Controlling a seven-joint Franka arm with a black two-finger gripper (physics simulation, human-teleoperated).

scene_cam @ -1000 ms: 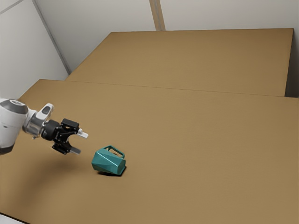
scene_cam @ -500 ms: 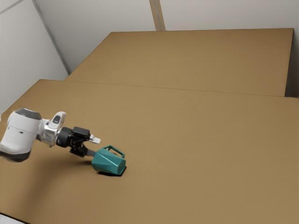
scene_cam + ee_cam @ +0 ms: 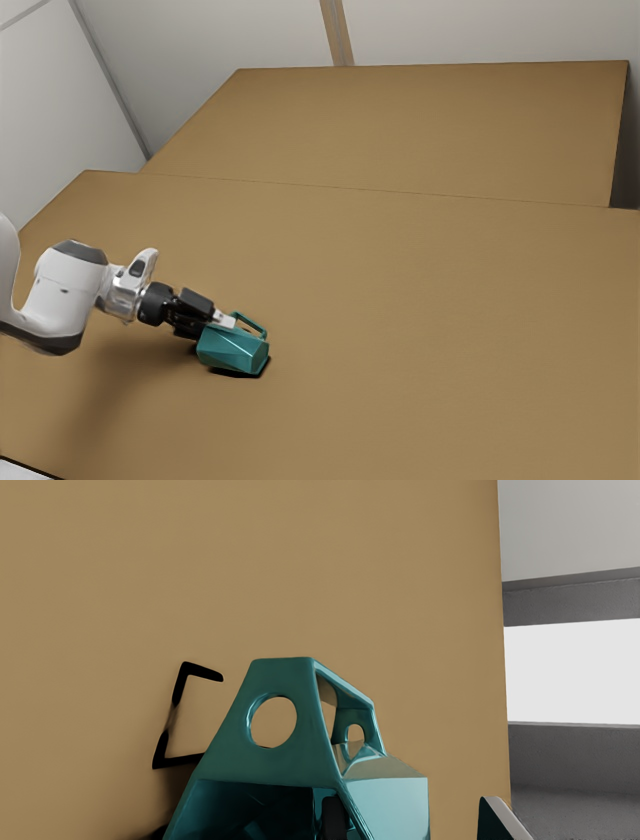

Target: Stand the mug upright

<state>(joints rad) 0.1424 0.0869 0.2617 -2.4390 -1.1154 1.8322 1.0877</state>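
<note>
Wrist view: mug (image 3: 295,767) w/ wall btwn fingers (image 3: 492,826) of open claw (image 3: 194,312), 1 inside.

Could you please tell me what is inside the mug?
One finger is inside the mug; the other finger stands outside, apart from its wall. Deeper in, it is dark and partly cut off, so anything else there cannot be told.

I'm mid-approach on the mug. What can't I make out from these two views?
- Side of the mug against the table: hidden under the mug's own body in both views.
- Rest of the mug's mouth: cut off by the wrist view's bottom edge.
- How deep one finger of the gripper reaches inside: the mug's wall hides its tip in the exterior view.
- Base of the arm: cut off by the exterior view's left edge.
</note>
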